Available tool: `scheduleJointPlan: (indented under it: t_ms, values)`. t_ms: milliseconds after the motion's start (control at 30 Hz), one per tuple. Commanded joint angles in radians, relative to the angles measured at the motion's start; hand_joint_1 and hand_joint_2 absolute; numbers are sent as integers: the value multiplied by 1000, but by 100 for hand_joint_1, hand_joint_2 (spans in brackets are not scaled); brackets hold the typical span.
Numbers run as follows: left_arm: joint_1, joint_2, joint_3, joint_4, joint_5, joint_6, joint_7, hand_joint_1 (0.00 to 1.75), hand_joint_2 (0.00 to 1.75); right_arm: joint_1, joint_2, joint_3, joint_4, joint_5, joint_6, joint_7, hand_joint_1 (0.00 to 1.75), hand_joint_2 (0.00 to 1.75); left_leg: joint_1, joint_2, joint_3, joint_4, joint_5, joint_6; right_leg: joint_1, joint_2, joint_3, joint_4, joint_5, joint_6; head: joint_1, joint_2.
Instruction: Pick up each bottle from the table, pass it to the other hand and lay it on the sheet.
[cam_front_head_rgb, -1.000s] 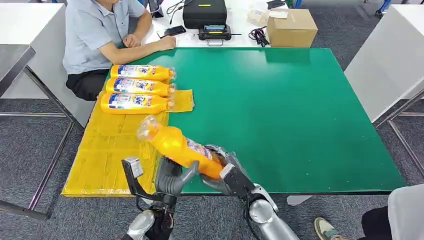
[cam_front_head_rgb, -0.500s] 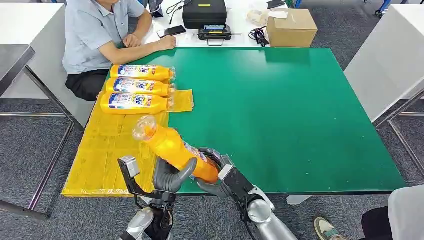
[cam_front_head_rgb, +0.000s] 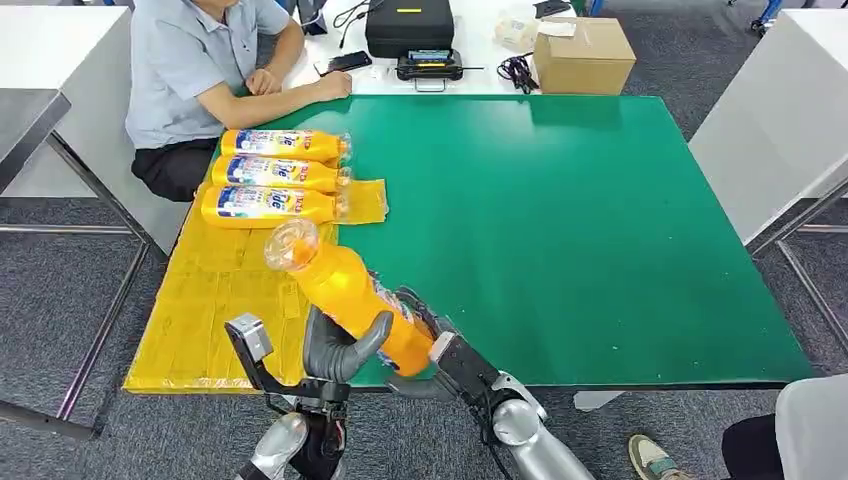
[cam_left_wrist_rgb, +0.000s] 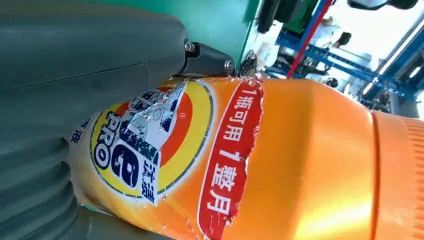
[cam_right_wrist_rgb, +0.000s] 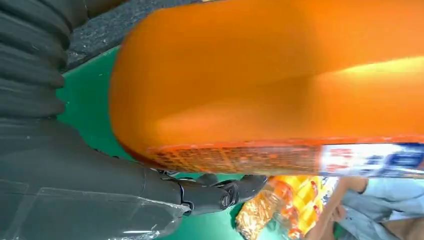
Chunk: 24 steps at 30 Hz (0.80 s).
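1. At the near edge of the table, the left hand holds one orange bottle (cam_front_head_rgb: 345, 295) in the air. It tilts, with its cap end raised toward the yellow sheet and its base low between the hands.
2. The left hand (cam_front_head_rgb: 335, 350) wraps its thumb and fingers around the lower body of the bottle from the left side; the left wrist view shows the torn label (cam_left_wrist_rgb: 145, 145) right against the grey palm.
3. The right hand (cam_front_head_rgb: 425, 345) opens at the base of the bottle on the right, letting it go.
4. The green table (cam_front_head_rgb: 580, 230) stretches ahead, with the yellow sheet (cam_front_head_rgb: 215, 300) covering its left strip.
5. Three more bottles (cam_front_head_rgb: 270, 175) lie side by side on the far part of the sheet, caps pointing right.
6. Behind them a person (cam_front_head_rgb: 200, 70) sits with forearms resting on a white table.
7. On that white table stand a black case (cam_front_head_rgb: 408, 25) and a cardboard box (cam_front_head_rgb: 583, 55).
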Motion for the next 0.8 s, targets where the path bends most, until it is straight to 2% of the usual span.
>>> scheduleJointPlan:
  t_ms: [33,233,433,467,500,533,567,600,633,800]
  values:
    - [-36,28,-31,17,-97,89,-48,175,175,-42,1,1,119,10,-42,17,0,175,2,1,4,0,-2,-2,2,1,4,-1,-1,-3,0,0]
    - [-36,28,-31,17,-97,89,-48,175,175,-42,1,1,119,10,-42,17,0,175,1,1,3,-1,-1,-2,1,1,3,-1,-1,-2,0,0]
    - [-58,56,-36,56,-325,233,-45,175,175,-16,-3,-42,124,39,-112,13,0,175,0,0,2,-1,0,-1,0,0,2,-1,0,-1,0,0]
    - [-71,63,-46,88,-419,279,-11,175,175,-10,-3,-53,124,47,-120,6,0,175,1,1,5,-1,-1,-2,2,0,5,-1,-1,-3,0,0]
    - [-122,105,-105,192,-672,370,127,168,175,-3,-2,-69,126,60,-129,-2,0,175,1,-1,4,-2,0,-2,1,-1,5,-2,-1,-2,0,0]
    - [-134,98,-19,249,-1006,404,203,168,175,-5,5,-93,131,82,-127,-14,0,175,1,-1,4,-2,0,-2,1,-2,4,-2,-1,-2,0,0]
    - [-116,61,109,268,-1310,404,233,175,175,-18,13,-103,144,98,-118,-21,0,175,1,-2,5,-2,0,-2,1,-2,5,-2,0,-2,0,0]
    - [-136,70,135,316,-1467,404,273,175,175,-29,20,-113,154,106,-116,-22,0,175,2,-1,7,-3,0,-3,2,-2,7,-3,0,-3,0,0]
    - [-154,78,167,344,-1557,404,312,175,175,-42,26,-121,163,113,-114,-24,0,175,1,2,6,-3,0,-2,1,2,5,-3,0,-3,0,0]
    - [-185,88,184,383,-1584,402,326,175,175,-42,33,-137,160,117,-114,-24,0,175,2,3,6,-1,-1,-3,2,2,5,-1,0,-3,0,0]
